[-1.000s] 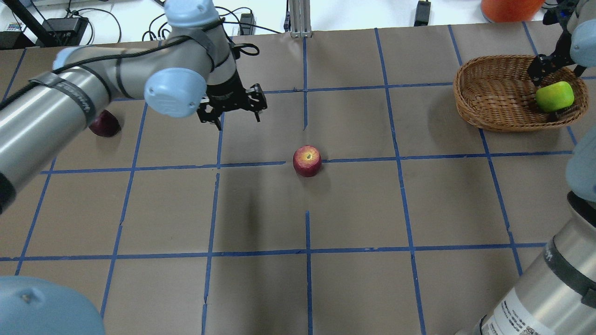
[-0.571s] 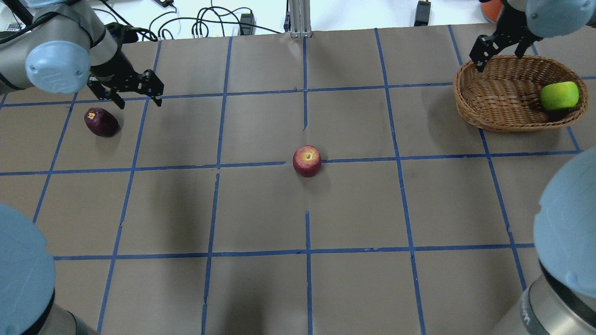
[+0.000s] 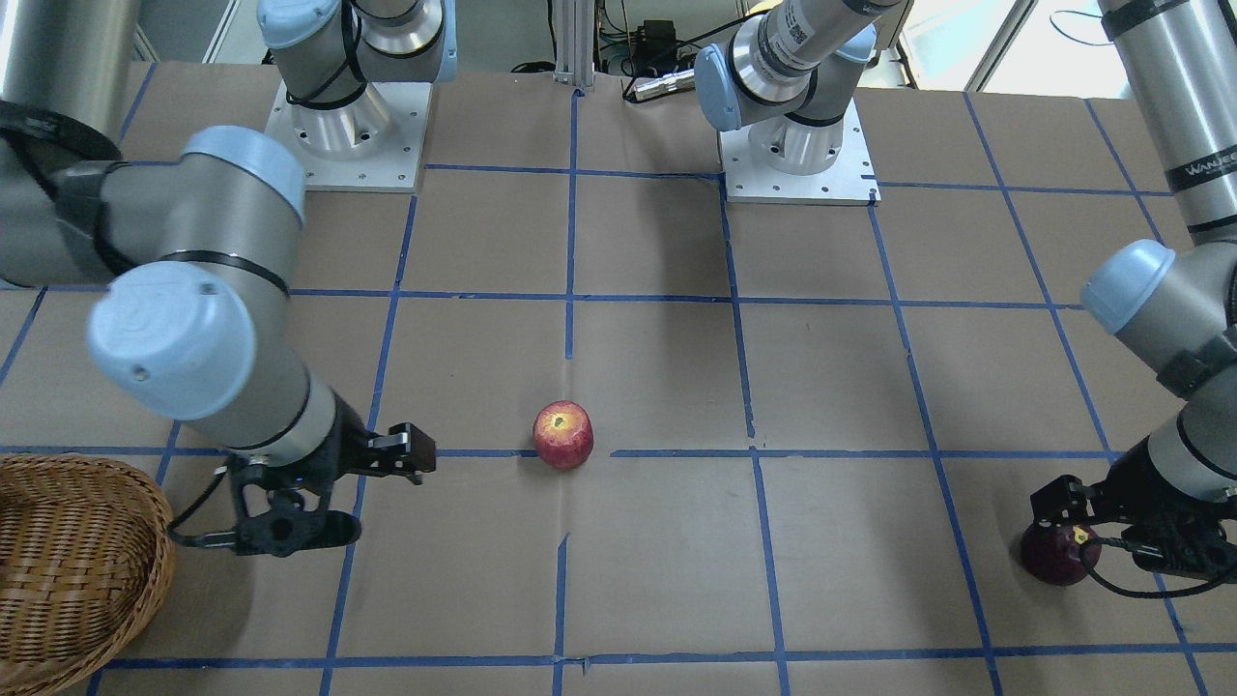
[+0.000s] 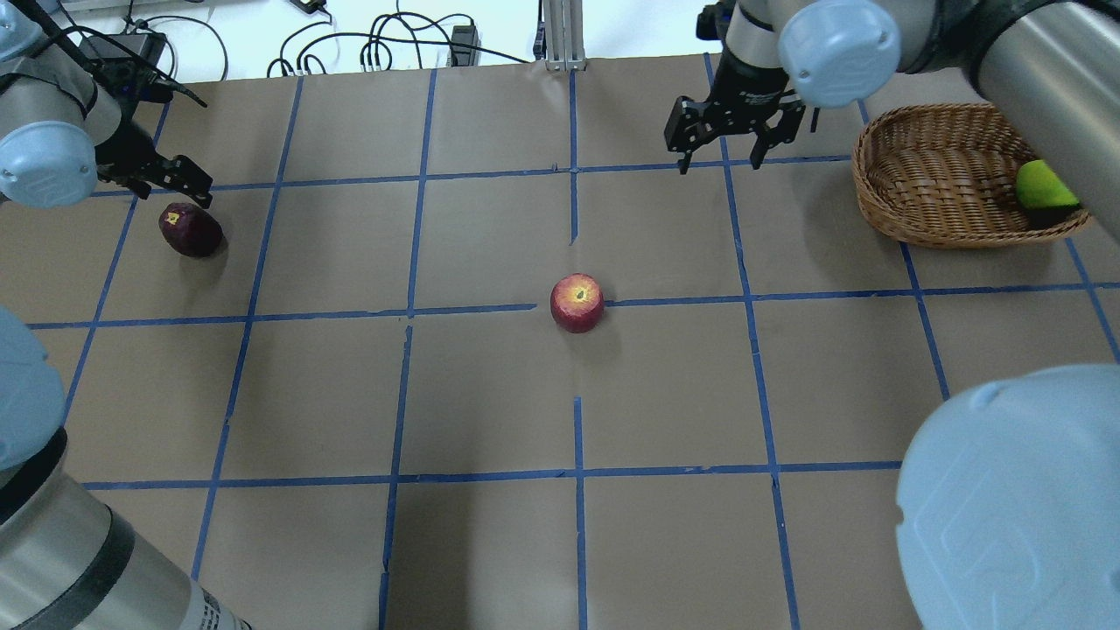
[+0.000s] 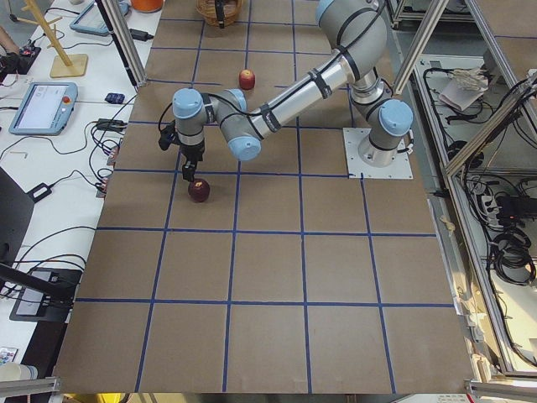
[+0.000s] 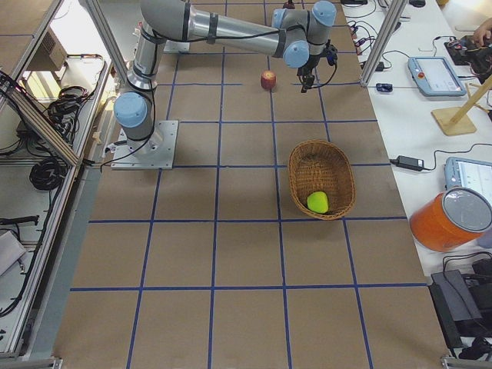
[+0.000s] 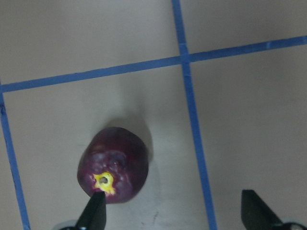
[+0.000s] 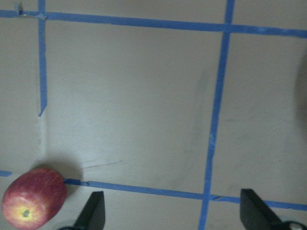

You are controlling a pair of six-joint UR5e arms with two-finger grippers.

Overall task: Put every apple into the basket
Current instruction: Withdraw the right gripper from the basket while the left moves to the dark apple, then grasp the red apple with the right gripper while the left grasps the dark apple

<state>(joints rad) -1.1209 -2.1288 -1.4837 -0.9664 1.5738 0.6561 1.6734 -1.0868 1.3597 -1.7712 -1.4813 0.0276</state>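
Note:
The red apple (image 4: 577, 303) sits at the table's middle, also in the front view (image 3: 563, 435). The maroon apple (image 4: 190, 229) lies at the far left. The yellow-green apple (image 4: 1041, 185) lies in the wicker basket (image 4: 875, 192) at the far right. My left gripper (image 4: 171, 179) is open just beyond the maroon apple. In the left wrist view the apple (image 7: 113, 165) lies by one fingertip (image 7: 96, 211), off-centre. My right gripper (image 4: 719, 160) is open and empty, between the basket and the red apple (image 8: 33, 201).
Blue tape lines grid the brown table top. An orange container (image 6: 450, 219) stands off the table beyond the basket (image 6: 321, 178). Cables lie along the far edge (image 4: 376, 48). A metal post (image 4: 560, 35) stands at the far middle.
The right gripper let the green apple go into the basket and moved left, away from the basket. The left gripper swept left across the table to the maroon apple.

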